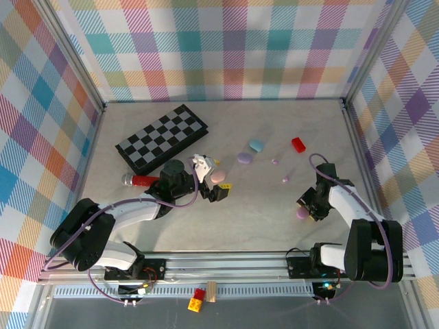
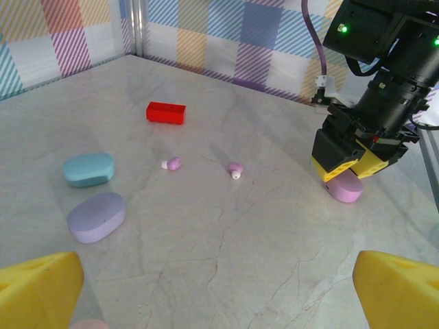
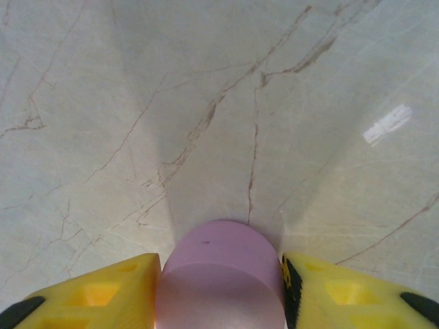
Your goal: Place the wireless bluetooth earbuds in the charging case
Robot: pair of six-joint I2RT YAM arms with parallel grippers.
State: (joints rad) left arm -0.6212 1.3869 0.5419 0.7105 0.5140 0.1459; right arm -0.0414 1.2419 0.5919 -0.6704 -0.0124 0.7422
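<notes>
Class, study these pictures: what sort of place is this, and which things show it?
Probably a robot lab test cell: a left arm and right arm bolted to a metal rail, plaid screens walling in a marble-look table, and small props like a chessboard.

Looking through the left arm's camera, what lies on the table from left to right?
Teal case → first earbud → second earbud → pink case between the tips of the right pincer.

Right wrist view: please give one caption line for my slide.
Right end effector closes on a pink oval case between its yellow fingers on the marble-veined table.
</notes>
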